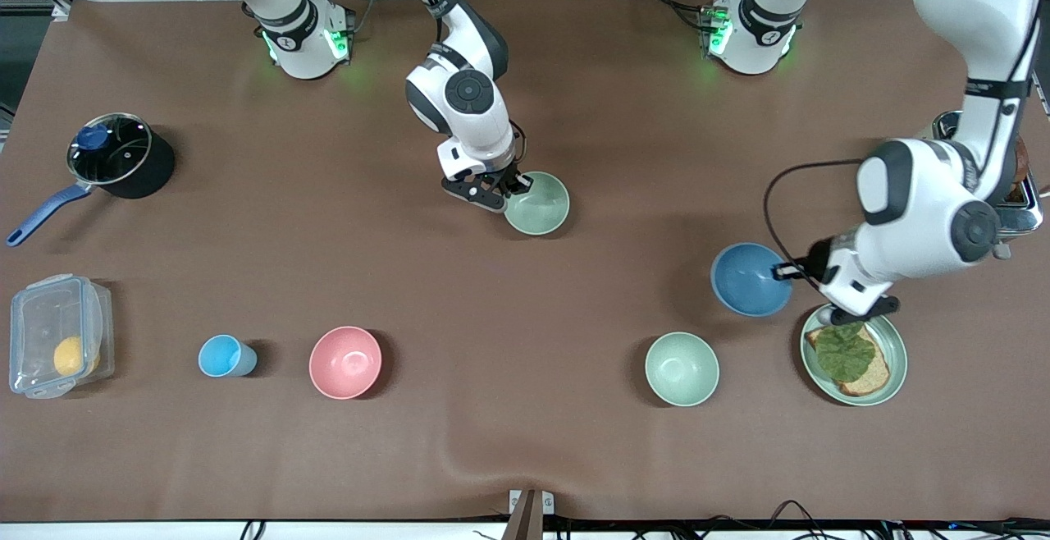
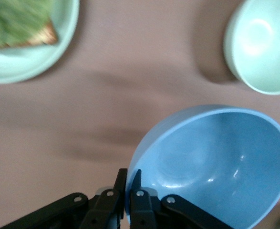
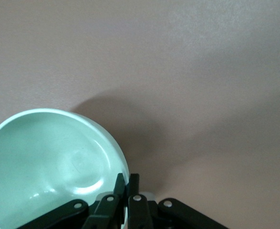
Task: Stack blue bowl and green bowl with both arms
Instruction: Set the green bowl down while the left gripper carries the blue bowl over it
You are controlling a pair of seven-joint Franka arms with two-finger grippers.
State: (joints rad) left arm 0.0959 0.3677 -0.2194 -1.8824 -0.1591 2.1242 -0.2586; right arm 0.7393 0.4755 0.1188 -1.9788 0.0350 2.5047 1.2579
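Observation:
The blue bowl (image 1: 745, 279) is pinched at its rim by my left gripper (image 1: 783, 271), shut on it, beside the plate with toast. In the left wrist view the blue bowl (image 2: 216, 157) hangs tilted, with my left gripper (image 2: 129, 174) clamped on its rim, one finger inside and one outside. The green bowl (image 1: 537, 203) is near the table's middle. My right gripper (image 1: 515, 185) is shut on its rim. The right wrist view shows this green bowl (image 3: 49, 162) tilted, with my right gripper (image 3: 127, 179) on its edge.
A second green bowl (image 1: 682, 368) stands nearer the front camera than the blue bowl, next to the green plate (image 1: 896, 359) of toast. A pink bowl (image 1: 345, 362), light-blue cup (image 1: 223, 356), clear box (image 1: 57, 335) and lidded pot (image 1: 115, 154) are toward the right arm's end.

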